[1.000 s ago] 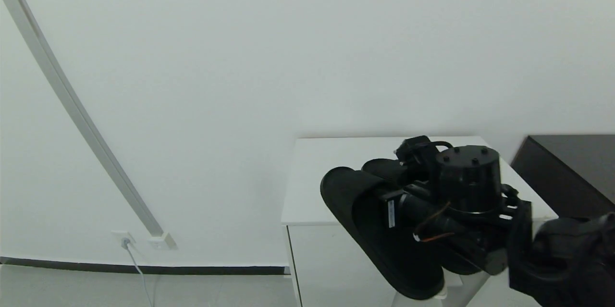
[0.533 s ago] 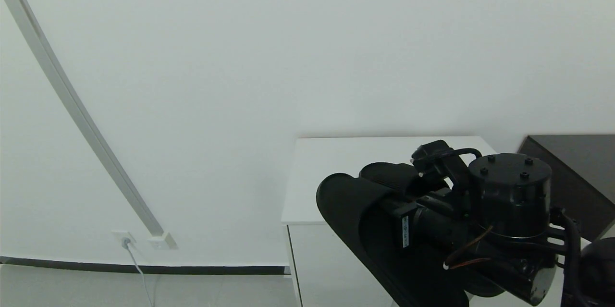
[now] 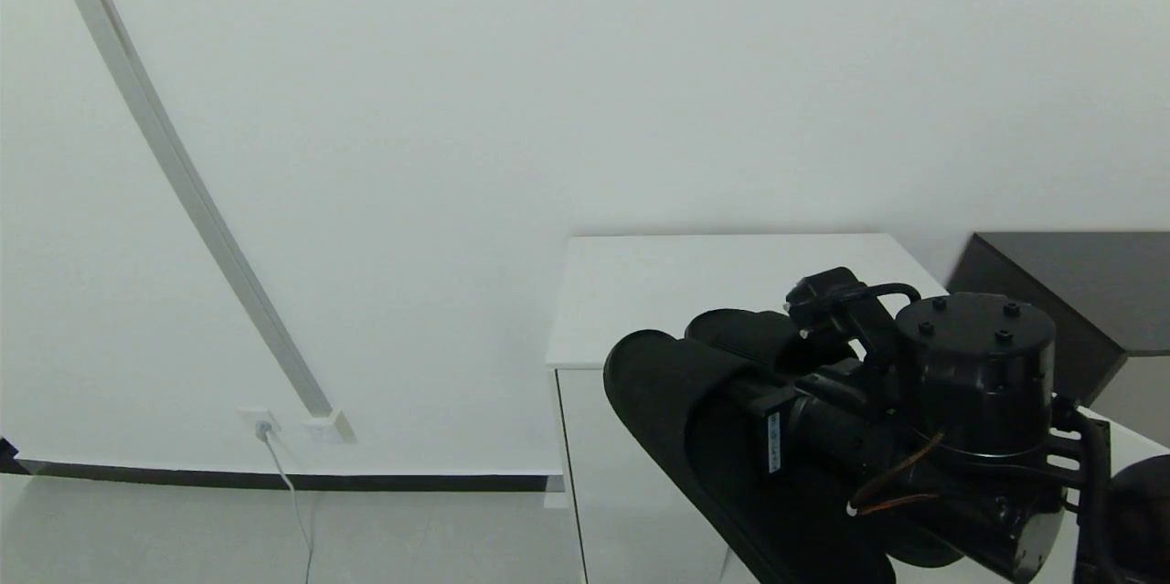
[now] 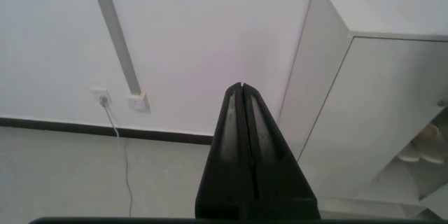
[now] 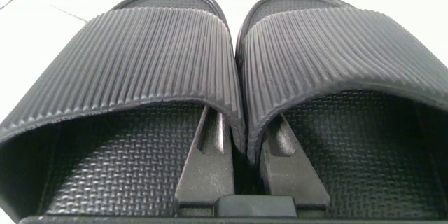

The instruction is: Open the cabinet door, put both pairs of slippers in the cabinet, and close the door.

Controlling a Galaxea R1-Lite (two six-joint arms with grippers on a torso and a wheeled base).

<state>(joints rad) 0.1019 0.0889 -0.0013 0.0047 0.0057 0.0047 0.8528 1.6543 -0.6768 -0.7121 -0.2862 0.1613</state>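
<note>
A pair of black ribbed slippers point(image 3: 676, 401) hangs tilted in front of the white cabinet point(image 3: 713, 292), held side by side by my right gripper point(image 3: 777, 410). In the right wrist view the gripper point(image 5: 241, 122) is shut on the slippers point(image 5: 154, 56), one finger under each strap, pinching the inner edges together. My left gripper point(image 4: 241, 91) is shut with nothing in it, out to the left of the cabinet point(image 4: 329, 77) above the floor. Pale slipper-like shapes point(image 4: 420, 145) show low inside the cabinet; I cannot tell how its door stands.
A dark piece of furniture point(image 3: 1079, 292) stands right of the cabinet. A slanted conduit point(image 3: 183, 173) runs down the white wall to a socket with a cable point(image 3: 265, 430). Bare floor point(image 3: 274, 529) lies left of the cabinet.
My right arm with the black slippers came nearer the head camera. After that the head view itself shifted; the slippers stay in the same grip.
</note>
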